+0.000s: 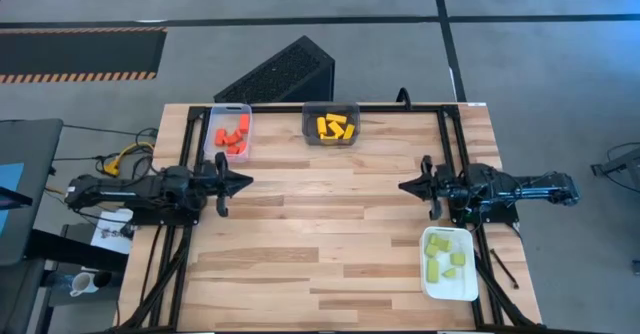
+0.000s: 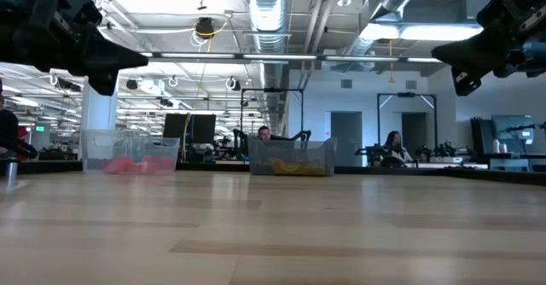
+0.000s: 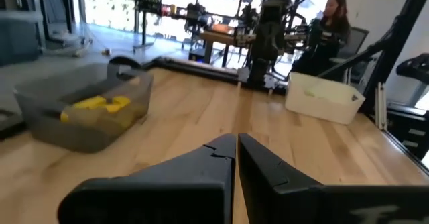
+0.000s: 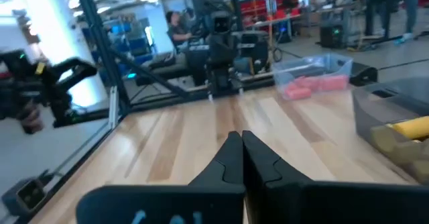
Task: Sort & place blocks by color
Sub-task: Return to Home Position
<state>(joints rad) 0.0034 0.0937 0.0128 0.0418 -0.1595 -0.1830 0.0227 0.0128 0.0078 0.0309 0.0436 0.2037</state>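
Jaws pressed tip to tip with nothing between them, the left gripper (image 1: 245, 182) hangs well above the table (image 1: 320, 244). It points straight across at the right gripper (image 1: 404, 186), which is clenched on nothing in the same way and faces back at it. Only bare planks lie under the gap between the two tips.

Nearest the left gripper, just off its side toward the table's far edge, stands the clear tray (image 1: 228, 108) with the red blocks (image 1: 232, 136) heaped inside. Farther out from this gripper, ahead of its tip and toward that same far edge, sits the dark grey tray (image 1: 312, 114). The yellow blocks (image 1: 335, 127) lie piled in it, well apart from both grippers.

Nearest the right gripper, back beside its wrist on the side toward the table's near edge, lies the white tray (image 1: 465, 286). The green blocks (image 1: 438, 244) rest inside it, loosely spread. For the left gripper this tray is the farthest of the three, clear across the table.

Beyond the table, past the right arm's base, a person (image 3: 333, 24) sits in the room.
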